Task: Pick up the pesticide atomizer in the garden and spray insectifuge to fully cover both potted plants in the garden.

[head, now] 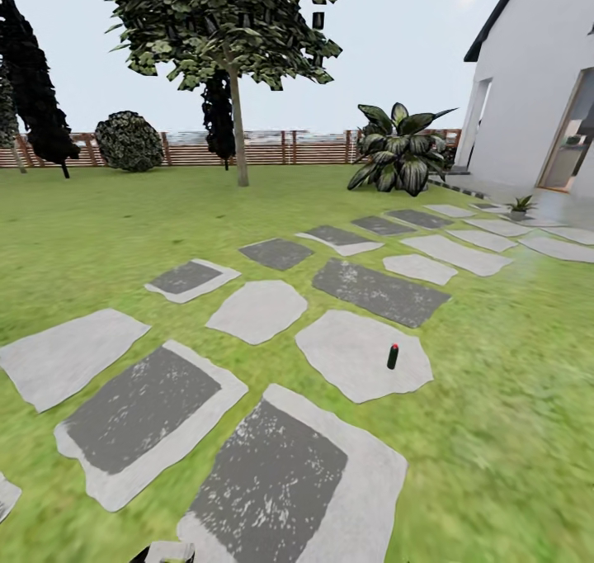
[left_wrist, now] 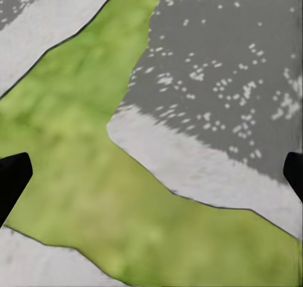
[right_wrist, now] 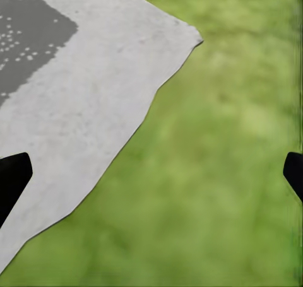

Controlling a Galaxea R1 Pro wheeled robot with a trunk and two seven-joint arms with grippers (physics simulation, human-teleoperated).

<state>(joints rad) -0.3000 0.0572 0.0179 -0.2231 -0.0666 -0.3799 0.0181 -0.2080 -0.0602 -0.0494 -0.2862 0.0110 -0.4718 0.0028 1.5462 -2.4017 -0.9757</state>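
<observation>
Standing upright on a pale stepping stone (head: pixel 363 355), right of centre in the head view: a small dark atomizer (head: pixel 393 357) with a reddish tip, too small here for trigger or head to be made out. Sitting near that stone's right edge, lawn (head: pixel 511 398) just beyond it. Lying well ahead of the robot, with one large dark-centred slab (head: pixel 280 480) in between, so judging the step in hand as the approach, grasp not yet begun.

Showing far off by the house (head: pixel 536 92), on the paving: one small plant (head: pixel 520 205); second one not made out. Looming well to the left of it, the striped-leaf bush (head: pixel 402 160), not a target. Running along the back, the slat fence (head: pixel 264 148), with a tree (head: pixel 235 68) before it.

Left claw (left_wrist: pixel 151 173): dark tips at either edge of its wrist view, spread wide, holding nothing, hanging over grass and slab. Right claw (right_wrist: pixel 151 173): likewise spread wide and empty, over a pale stone's edge and grass.

Doing it well, as a judgement: rolling forward and slightly right until the atomizer is sitting within easy reach of the right arm, stopping short to avoid knocking it. Keeping the head on it while closing in. Coming down with fingers straddling the narrow body, closing gently and low enough, since a slim upright thing is likely tipping at any sideways nudge
</observation>
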